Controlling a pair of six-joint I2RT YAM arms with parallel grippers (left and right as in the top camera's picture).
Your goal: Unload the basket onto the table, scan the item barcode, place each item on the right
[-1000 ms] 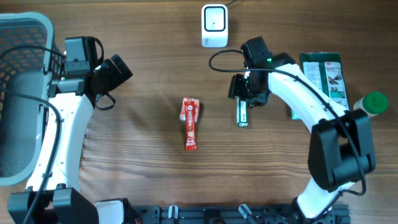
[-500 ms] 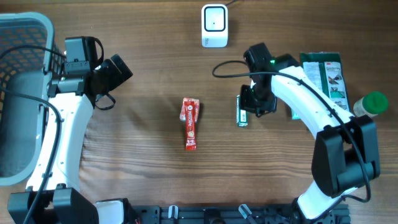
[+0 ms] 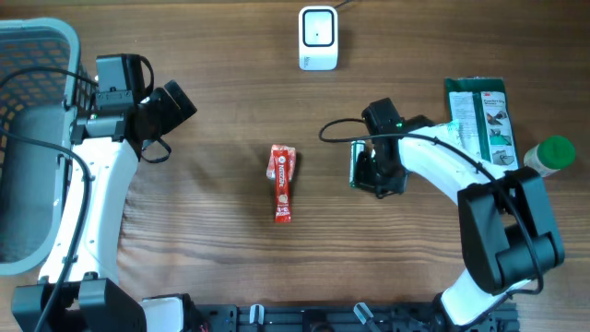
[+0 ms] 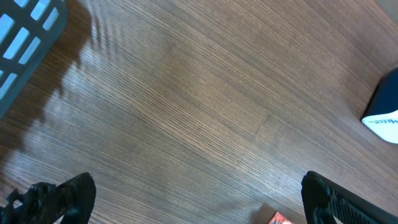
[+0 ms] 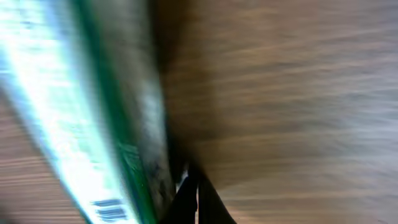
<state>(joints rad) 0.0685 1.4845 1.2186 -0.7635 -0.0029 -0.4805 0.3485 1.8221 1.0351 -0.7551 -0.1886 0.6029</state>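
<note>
Wooden bench [image 3: 212, 258]: your right claw [image 3: 372, 171] has slid along the green packet [image 3: 356, 164] right of centre and snapped shut at its edge; whether it pinches it is unclear. Your left claw [image 3: 173, 103] hangs wide open. The scanner [image 3: 317, 38] sits well apart.

The left gripper [image 4: 196, 206] hangs over the wooden table [image 4: 205, 106], its black fingertips [image 4: 59, 194] spread wide at the near corners. A grey-blue basket [image 4: 28, 37] shows far left. The scanner [image 4: 384, 115] pokes in at the right edge, and a sliver of red packet [image 4: 277, 218] lies near the right finger.
</note>
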